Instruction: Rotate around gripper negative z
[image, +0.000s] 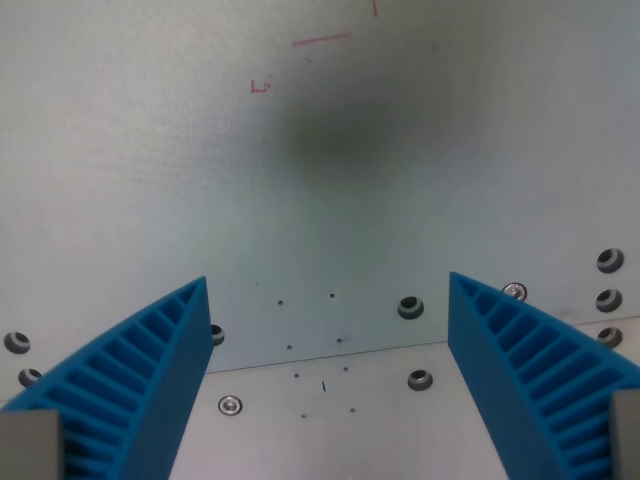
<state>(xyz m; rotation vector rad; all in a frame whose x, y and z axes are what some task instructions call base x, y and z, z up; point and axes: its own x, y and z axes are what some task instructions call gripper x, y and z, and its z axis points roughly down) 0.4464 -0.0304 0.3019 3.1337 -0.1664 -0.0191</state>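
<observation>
My gripper (328, 282) is open, with nothing between its two blue ribbed fingers. One finger (140, 380) stands at the wrist view's lower left and the other (530, 370) at the lower right. They hang above a pale grey metal table surface (200, 170). No object to grasp is in view.
Red pen marks (320, 41) lie on the surface at the top. A plate seam (330, 355) crosses the lower part. Bolts (411, 306) and small holes (332, 296) dot the plates. A soft dark shadow (340, 130) falls on the upper middle.
</observation>
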